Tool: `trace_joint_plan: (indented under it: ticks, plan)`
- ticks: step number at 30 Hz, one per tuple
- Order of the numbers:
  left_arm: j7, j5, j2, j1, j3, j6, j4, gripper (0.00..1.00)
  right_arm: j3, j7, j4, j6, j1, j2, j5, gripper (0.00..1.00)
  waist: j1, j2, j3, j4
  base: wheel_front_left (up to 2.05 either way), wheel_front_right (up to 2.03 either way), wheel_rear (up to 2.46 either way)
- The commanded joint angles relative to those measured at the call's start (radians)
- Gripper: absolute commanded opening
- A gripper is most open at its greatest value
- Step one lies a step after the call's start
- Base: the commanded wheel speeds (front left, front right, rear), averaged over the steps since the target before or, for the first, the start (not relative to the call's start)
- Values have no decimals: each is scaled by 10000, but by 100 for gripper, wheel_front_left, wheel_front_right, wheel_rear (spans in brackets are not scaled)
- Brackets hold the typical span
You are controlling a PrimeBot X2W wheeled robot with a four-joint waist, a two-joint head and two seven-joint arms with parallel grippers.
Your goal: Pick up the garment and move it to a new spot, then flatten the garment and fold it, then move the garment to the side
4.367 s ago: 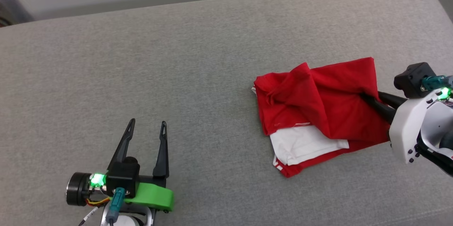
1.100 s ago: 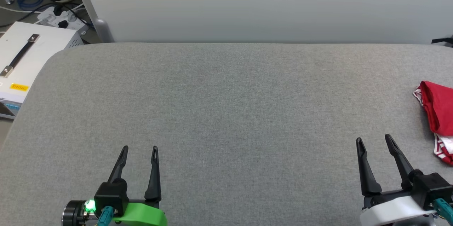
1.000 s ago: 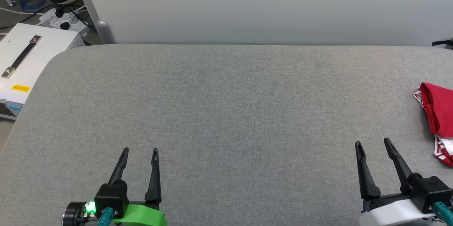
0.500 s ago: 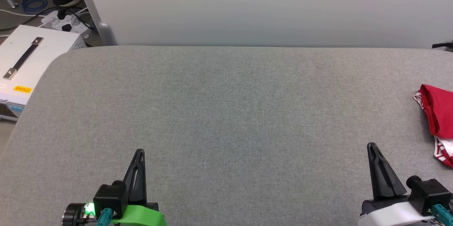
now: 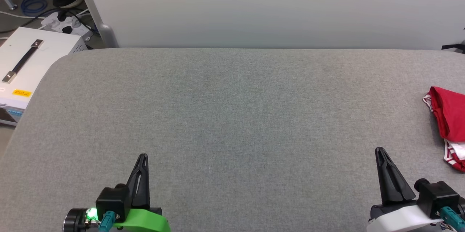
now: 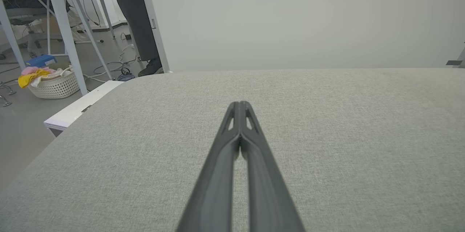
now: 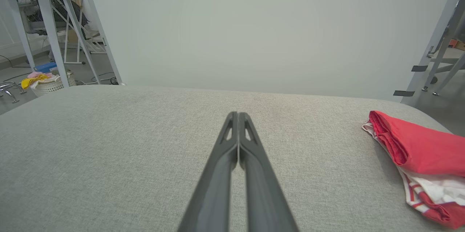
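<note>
**At 3 o'clock, the shirt (image 5: 448, 119) lies folded**

It sits at the right edge of the tabletop (image 5: 232, 108). The left gripper (image 5: 142, 157), at 7 o'clock, and right gripper (image 5: 379, 149), at 5, have jaws closed on nothing. The task looks done; hold both arms parked clear of the cloth.

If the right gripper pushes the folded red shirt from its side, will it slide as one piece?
Probably floppy: the garment lies in soft, rounded folds, so a push would likely bunch it. It looks like thin cloth, so it is probably light. The white striped layer underneath may slip out when lifted.
</note>
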Motion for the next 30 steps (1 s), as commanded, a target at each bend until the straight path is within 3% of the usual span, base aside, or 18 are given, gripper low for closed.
trace_joint_plan:
  ticks: [1, 30]
  plan:
    - [54, 101, -50, -124, 44, -6, -54, 0, -7, 58, 24, -1, -140, 25, -75, 0, 1, 0, -2, -4, 0, 0, 0]
    - [676, 276, -137, -360, 198, -15, -177, 0, -18, 693, 101, -3, -446, 93, -389, 0, 1, 0, -56, -102, 0, 0, 0]
